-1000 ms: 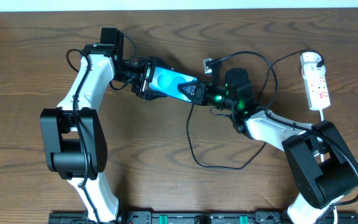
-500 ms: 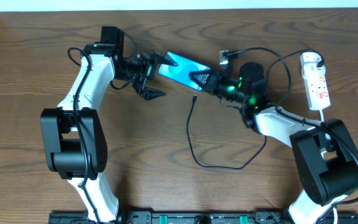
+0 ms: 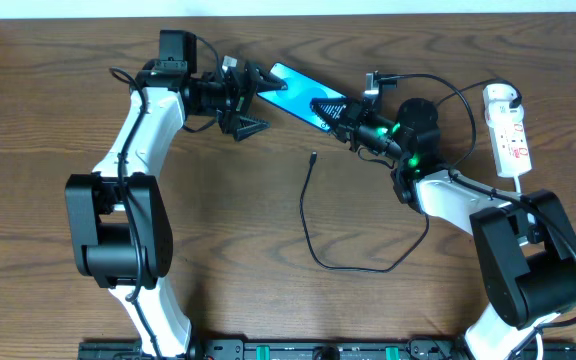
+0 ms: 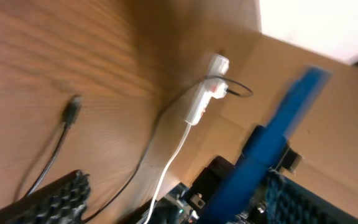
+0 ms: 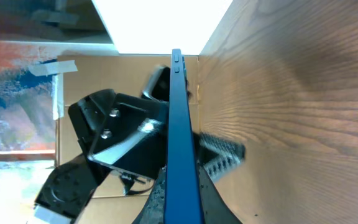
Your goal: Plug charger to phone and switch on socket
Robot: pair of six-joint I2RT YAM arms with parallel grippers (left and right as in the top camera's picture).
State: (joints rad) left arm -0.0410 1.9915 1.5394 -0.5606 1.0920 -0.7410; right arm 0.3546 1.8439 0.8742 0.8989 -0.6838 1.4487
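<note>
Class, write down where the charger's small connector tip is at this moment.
In the overhead view the charger's connector tip lies loose on the wooden table, near the middle and just below the phone in the picture.

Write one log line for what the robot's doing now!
right hand: shut on phone | left hand: open, near phone | charger: tip on table, unplugged

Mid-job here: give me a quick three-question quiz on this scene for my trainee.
1. True or false: the left tool grips the phone.
2. The charger's connector tip is: A) in the phone, B) lying loose on the table, C) in the left tool.
3. Fill in: the phone is held by the ___ tool.
Key: 1 false, its jaws stand open; 2 B; 3 right tool.
</note>
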